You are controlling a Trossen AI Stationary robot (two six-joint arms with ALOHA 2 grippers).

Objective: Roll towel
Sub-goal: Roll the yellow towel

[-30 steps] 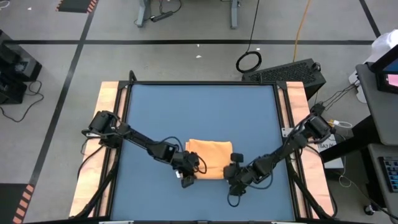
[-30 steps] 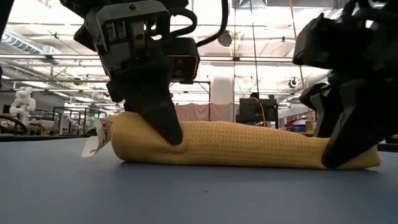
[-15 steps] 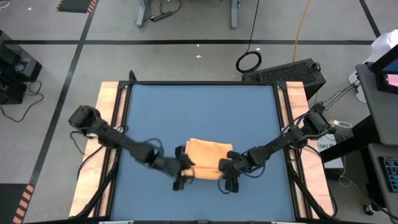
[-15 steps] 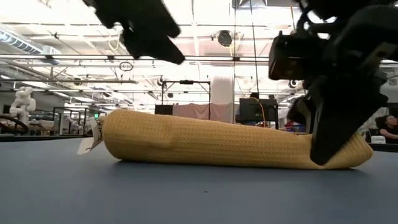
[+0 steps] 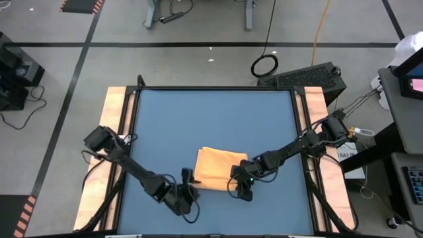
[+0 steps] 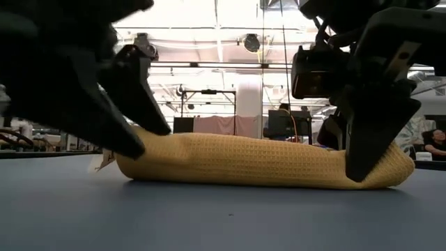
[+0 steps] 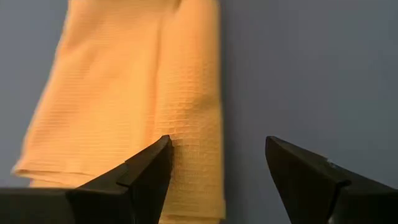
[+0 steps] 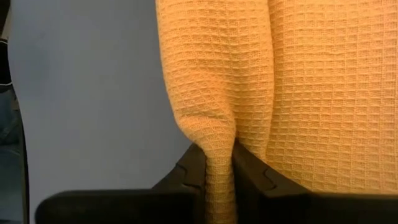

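Observation:
The orange-yellow towel (image 5: 218, 168) lies on the blue table (image 5: 211, 112), its near part a thick roll (image 6: 258, 160) resting along the tabletop, with a small white tag (image 6: 104, 162) at its left end. My left gripper (image 5: 188, 180) (image 7: 217, 165) hovers open at the towel's near left corner, one finger over the cloth's edge and the other over bare table. I cannot tell whether that finger touches the cloth. My right gripper (image 5: 242, 187) is shut on the towel at its near right end. My right gripper pinches a raised fold of the towel (image 8: 219, 146) between its two fingers, at the roll's right end (image 6: 390, 164). The fingers (image 6: 369, 143) slant down from the table's right. The cloth bunches into a narrow ridge at the pinch, and the towel lies on the table.
Wooden rails (image 5: 117, 119) run along the table's left and right sides. Bare blue tabletop (image 5: 211, 119) stretches beyond the towel toward the far edge. A dark keyboard-like box (image 5: 310, 76) sits off the far right corner.
My left gripper has let go of the roll's left end, opened, risen, and swung toward the table's near left while rolling its wrist. The dent it made has sprung back. My right gripper has shut on the roll's right end.

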